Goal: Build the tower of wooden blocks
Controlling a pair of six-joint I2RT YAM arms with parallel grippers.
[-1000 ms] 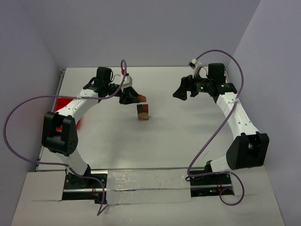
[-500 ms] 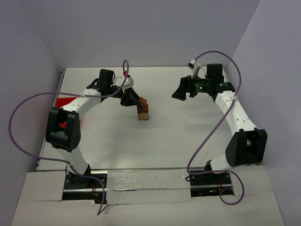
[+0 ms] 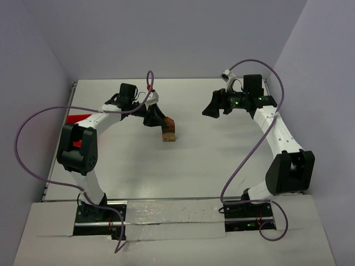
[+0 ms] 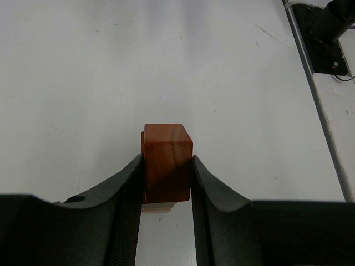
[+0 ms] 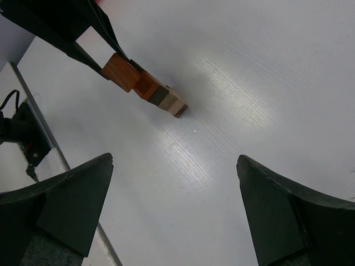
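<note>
We log bright, even overhead light, a faint soft shadow by the wood block tower (image 5: pixel 166 100), and pale glare streaking the table (image 5: pixel 222 72).

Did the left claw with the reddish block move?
Yes. The left gripper carried its reddish-brown block right and nearer, to above the block tower.

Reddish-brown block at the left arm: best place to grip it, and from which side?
Take the reddish-brown block by its two flat, parallel side faces, as the left pincer holds it now, probably coming in at a slant from above. That leaves the underside free to seat on the tower.
</note>
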